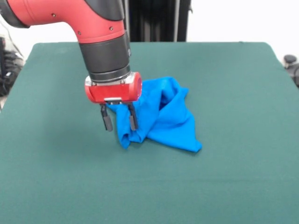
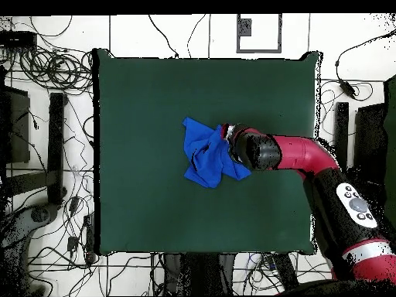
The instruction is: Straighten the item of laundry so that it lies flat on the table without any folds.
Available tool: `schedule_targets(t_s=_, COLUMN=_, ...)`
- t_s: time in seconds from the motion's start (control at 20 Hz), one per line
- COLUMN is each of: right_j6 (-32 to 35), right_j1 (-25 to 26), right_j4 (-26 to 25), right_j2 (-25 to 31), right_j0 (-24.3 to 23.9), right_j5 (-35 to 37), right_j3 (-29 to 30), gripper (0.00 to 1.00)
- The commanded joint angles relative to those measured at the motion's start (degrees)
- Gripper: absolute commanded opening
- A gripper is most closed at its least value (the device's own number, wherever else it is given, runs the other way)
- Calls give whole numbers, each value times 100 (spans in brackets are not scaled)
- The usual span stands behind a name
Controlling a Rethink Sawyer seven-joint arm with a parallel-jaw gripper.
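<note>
Green felt of the table [image 1: 224, 186] fills the foreground, bare up to the crumpled item of laundry [image 1: 163, 116], which sits near the table's middle. It is bunched into a heap, with a raised ridge and several folds crossing one another; one pointed corner lies flat toward the camera. Being thin, soft cloth, it should be light and limp, likely to drag and slide on the felt rather than hold any shape; that loose flat corner or an outer hem looks the best place to pinch. Over one side of the heap hangs the gripper [image 1: 119, 117], its two dark fingers [image 1: 107, 119] parted and pointing down, closed on nothing, one finger over the cloth's edge and the other just off it.
</note>
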Motion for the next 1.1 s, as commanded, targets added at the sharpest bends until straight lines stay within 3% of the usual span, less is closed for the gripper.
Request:
schedule_targets(t_s=0.05, right_j6=-887, right_j1=-224, right_j4=-98, right_j2=469, right_j0=139, right_j5=464, right_j3=316, gripper=100)
schedule_targets(t_s=1.1, right_j6=-509, right_j1=-56, right_j4=-339, right_j2=225, right_j0=418, right_j5=54, right_j3=238, gripper=100)
